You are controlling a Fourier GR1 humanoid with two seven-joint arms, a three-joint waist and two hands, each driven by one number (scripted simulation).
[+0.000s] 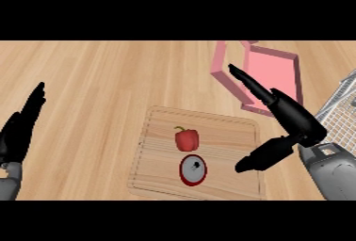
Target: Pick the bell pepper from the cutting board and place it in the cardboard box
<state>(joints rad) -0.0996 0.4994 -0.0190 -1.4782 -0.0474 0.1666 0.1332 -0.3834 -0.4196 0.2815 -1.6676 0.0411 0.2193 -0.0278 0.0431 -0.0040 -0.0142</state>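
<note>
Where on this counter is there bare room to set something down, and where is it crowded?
Bare wood lies between the resting left hand and the cutting board, and across the far counter left of the pink box. It is crowded at right: the open right hand hangs between board, box and a wire rack. The board holds the bell pepper and a red-rimmed round object.

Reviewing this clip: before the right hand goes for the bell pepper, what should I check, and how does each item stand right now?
1. Bell pepper on the cutting board, uncovered: ok.
2. Right hand open, holding nothing: ok.
3. Right hand over the pepper: not ok, it sits off to the board's right.
4. Round red-rimmed object apart from the pepper: ok, small gap.
5. Pink box open on top: ok.
6. Left hand out of the way at the left edge: ok.
</note>
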